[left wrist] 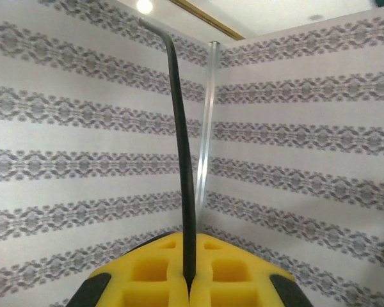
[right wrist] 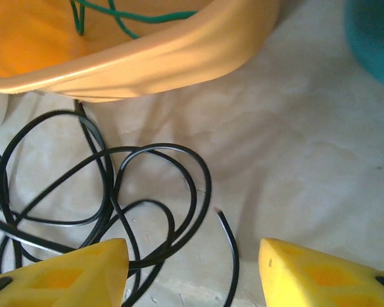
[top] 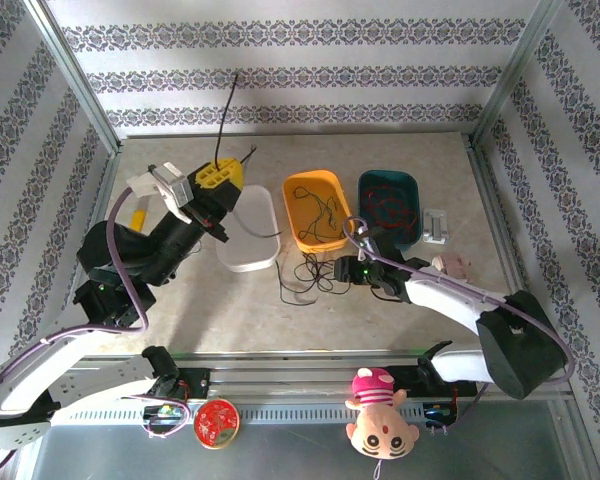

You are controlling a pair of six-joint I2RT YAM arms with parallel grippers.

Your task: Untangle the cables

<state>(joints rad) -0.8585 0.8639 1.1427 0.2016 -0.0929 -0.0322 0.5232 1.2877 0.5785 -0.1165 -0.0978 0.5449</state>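
- Work begins at the left tool (top: 218,178), which is held high above the counter (top: 230,300) and is clamped on one black cable (left wrist: 182,160). The cable rises straight up from between the yellow pads (left wrist: 147,275).
- We judge this strand to be freed from the rest and ready to be put down.
- Just right of that tool lies the white tray (top: 248,250), which we take as the likely home for black strands. The left arm's next move would be to lower the cable there and let go.
- Further right, the black tangle (right wrist: 109,192) lies on the counter just in front of the orange tray (right wrist: 179,57). Several of its loops overlap, and one cut end (right wrist: 219,214) lies free.
- The orange tray holds a green cable (right wrist: 134,16). The teal tray (top: 388,174) beside it holds red cables (top: 385,210).
- The right tool (right wrist: 192,268) hovers low over the tangle with its jaws partly open and nothing between them.
- We read this as the picking step for the next black strand. It calls for closing on a single wire, and the free end looks easiest.
- We would then lift slowly, so that the loops slide off instead of pulling tight.
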